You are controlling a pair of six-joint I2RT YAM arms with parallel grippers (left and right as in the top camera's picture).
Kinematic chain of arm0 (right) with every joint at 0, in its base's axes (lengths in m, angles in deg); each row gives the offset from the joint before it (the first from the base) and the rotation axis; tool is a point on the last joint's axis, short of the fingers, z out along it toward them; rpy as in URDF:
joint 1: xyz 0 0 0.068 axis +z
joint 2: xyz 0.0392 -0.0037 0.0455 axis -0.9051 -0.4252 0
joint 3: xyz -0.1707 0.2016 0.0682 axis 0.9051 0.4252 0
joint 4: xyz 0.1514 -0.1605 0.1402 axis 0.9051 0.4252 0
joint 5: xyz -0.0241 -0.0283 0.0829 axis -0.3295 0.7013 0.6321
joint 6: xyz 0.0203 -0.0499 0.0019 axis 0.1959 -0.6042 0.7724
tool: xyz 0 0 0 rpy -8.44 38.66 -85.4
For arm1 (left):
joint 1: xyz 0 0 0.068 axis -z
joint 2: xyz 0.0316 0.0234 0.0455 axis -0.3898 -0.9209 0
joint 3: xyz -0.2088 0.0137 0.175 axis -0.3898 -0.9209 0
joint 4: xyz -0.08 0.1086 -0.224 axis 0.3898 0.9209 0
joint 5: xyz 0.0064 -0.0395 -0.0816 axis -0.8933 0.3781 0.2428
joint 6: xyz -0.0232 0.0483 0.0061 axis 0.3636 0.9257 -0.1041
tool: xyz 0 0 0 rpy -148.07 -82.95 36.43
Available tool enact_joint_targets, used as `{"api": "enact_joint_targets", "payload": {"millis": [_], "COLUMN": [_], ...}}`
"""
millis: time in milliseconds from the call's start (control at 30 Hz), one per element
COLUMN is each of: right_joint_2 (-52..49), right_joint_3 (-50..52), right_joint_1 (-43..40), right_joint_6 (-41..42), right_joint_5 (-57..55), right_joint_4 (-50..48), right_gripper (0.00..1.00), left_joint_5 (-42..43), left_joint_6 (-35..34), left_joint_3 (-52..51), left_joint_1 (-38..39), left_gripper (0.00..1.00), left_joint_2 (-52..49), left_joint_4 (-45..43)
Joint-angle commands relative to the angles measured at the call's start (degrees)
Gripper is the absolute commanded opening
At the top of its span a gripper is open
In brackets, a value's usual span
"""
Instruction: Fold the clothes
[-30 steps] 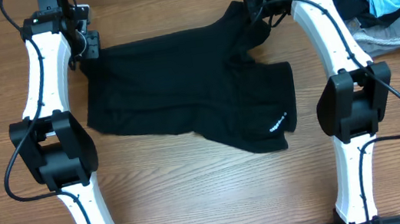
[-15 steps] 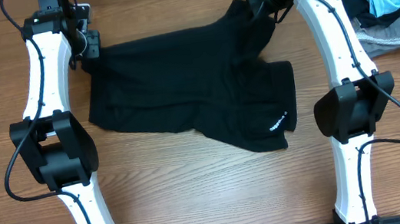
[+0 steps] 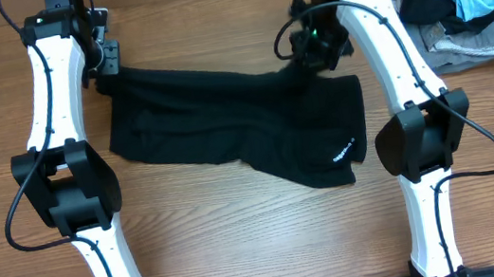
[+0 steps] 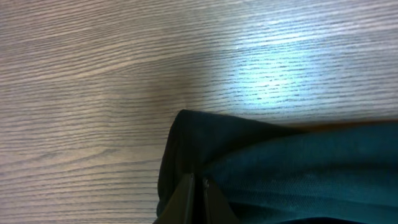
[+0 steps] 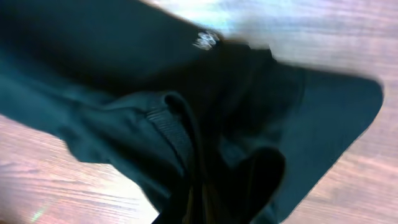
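Left claw point(image 4: 198, 185), right claw point(image 3: 311, 58) seemingly pinching soft, rumpled black garment point(image 3: 225, 113), wooden table point(image 3: 242, 244)

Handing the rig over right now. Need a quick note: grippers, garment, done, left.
Left gripper: shut on the black garment at its far left corner, lifted above the table.
Right gripper: shut on the far right corner, bunched and lifted over the cloth.
Garment: mostly flat mid-table, logo near right.
Done: both far corners gripped; no finished fold.
Left: likely bring far edge to near edge, release, fold again.
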Motion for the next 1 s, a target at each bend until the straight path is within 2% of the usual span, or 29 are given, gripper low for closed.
{"api": "enact_joint_targets", "payload": {"millis": [0, 233, 267, 300, 333, 367, 400, 467, 600, 700, 833, 967], "right_joint_2": [0.3, 0.3, 0.3, 0.3, 0.3, 0.3, 0.3, 0.4, 1.7, 4.7, 10.5, 16.6], "right_joint_3": [3.3, 9.7, 10.3, 10.9, 11.4, 11.7, 11.8, 11.7, 11.0, 10.6, 10.6, 10.7], "right_joint_1": [-0.6, -0.9, -0.9, -0.9, -0.9, -1.0, -1.0, -1.2, -1.9, -2.1, -1.9, -1.0], "right_joint_6": [4.7, 5.9, 5.9, 5.9, 5.9, 5.8, 5.7, 5.4, 5.1, 2.1, 0.9, 1.2], "right_joint_5": [-2.1, -1.8, -1.8, -1.9, -1.8, -1.9, -1.9, -1.9, -0.5, 3.4, 6.5, 7.8], "right_joint_4": [-0.6, 0.0, 0.3, 0.4, 0.4, 0.4, 0.4, 0.4, 0.4, 0.4, 0.4, 0.4], "right_gripper": [0.04, 0.04, 0.08, 0.19, 0.37, 0.45, 0.48, 0.48, 0.47, 0.47, 0.49, 0.52], "left_joint_5": [-1.0, -0.9, -0.9, -0.9, -0.9, -0.9, -0.9, -0.9, 1.6, 6.4, 13.7, 14.4], "left_joint_6": [1.6, 1.8, 1.7, 1.7, 1.7, 1.7, 1.7, 1.7, 1.8, 2.5, 7.7, 8.3], "left_joint_3": [-1.4, -3.9, -4.2, -4.2, -4.2, -4.2, -4.0, -3.4, -0.4, 1.9, 1.2, -0.9], "left_joint_1": [-0.2, -0.2, -0.2, -0.2, -0.2, -0.2, -0.1, -0.1, -0.2, -1.2, -3.2, -5.3], "left_gripper": [0.04, 0.04, 0.08, 0.22, 0.41, 0.58, 0.68, 0.78, 0.84, 0.88, 0.93, 0.95], "left_joint_2": [-0.1, -2.1, -2.2, -2.2, -2.2, -2.1, -2.1, -2.1, -2.0, -2.0, -2.1, -2.1], "left_joint_4": [-0.3, 2.8, 3.3, 3.8, 4.3, 4.7, 5.0, 6.1, 9.4, 11.5, 13.2, 11.7]}}
